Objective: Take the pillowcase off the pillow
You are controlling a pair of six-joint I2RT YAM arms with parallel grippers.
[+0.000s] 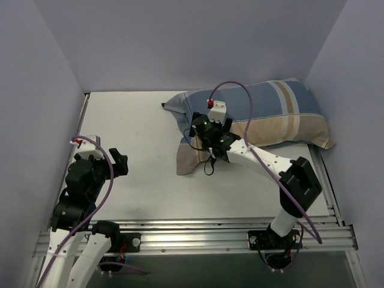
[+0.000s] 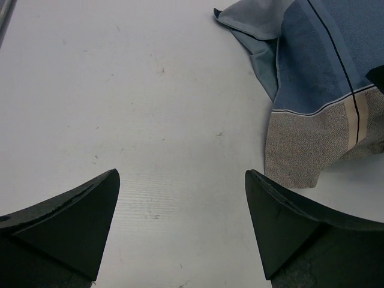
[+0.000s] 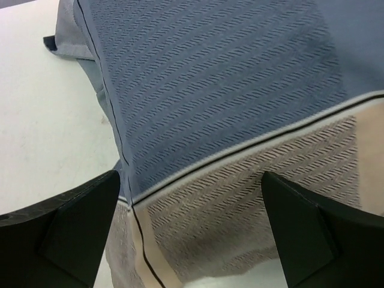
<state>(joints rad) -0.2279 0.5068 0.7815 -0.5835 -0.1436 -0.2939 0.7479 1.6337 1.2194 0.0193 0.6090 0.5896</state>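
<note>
Blue cloth pillowcase with tan blocks and white stripes, plump, upper right of top frame on white desk, right pincer spread wide over its left end, left pincer likewise agape over desk at lower left, apart from cloth.

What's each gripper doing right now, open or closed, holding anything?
Left gripper: open, holding nothing.
Right gripper: open over the pillowcase, holding nothing.

The left end effector is seen spread wide above the white bench; the blue-and-tan pillowcase is laid at two o'clock, apart from it.
</note>
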